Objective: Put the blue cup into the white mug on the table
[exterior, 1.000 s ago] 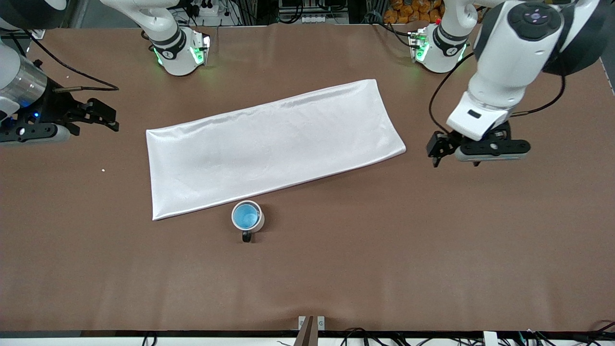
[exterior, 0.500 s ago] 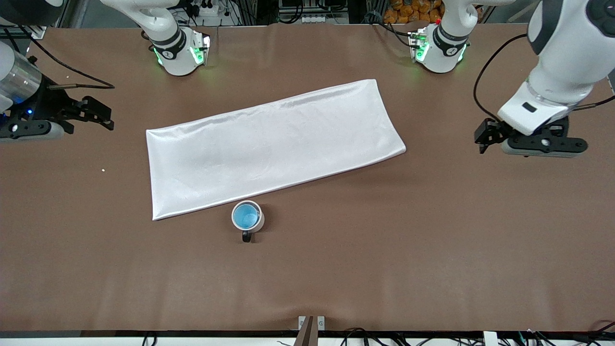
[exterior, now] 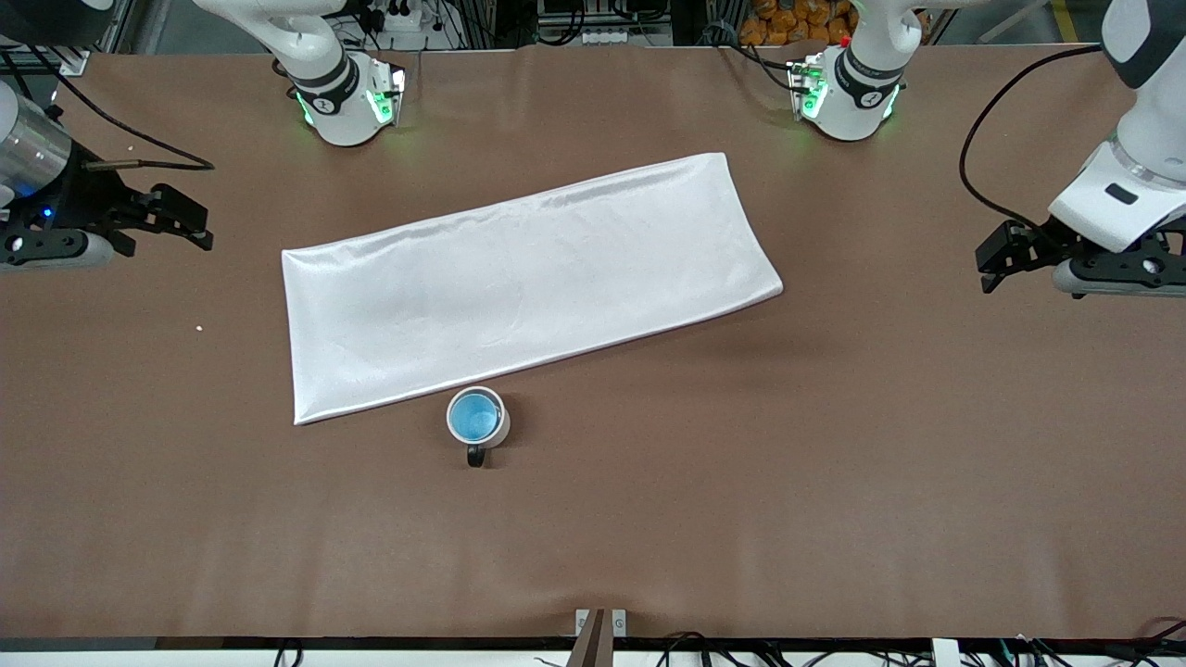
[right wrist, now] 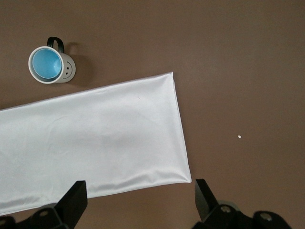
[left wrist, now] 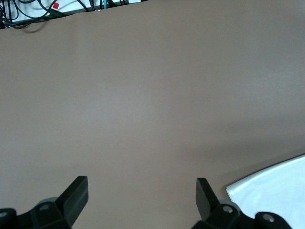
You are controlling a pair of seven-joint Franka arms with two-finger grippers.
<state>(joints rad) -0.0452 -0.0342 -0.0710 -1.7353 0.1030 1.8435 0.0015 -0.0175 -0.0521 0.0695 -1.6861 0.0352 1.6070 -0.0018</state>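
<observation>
A: Where is the blue cup (exterior: 475,416) seen?

B: Inside the white mug (exterior: 500,428), near the front on the counter (exterior: 834,463), just beside the white cloth (exterior: 519,278). The job looks done.

A: And the tools?

B: The left tool (exterior: 990,269) and right tool (exterior: 190,220) are spread wide, nothing is held. Only parking is needed.

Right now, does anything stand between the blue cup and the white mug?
No. The blue cup already sits inside the white mug, and both the left gripper and the right gripper are open, well away.
</observation>
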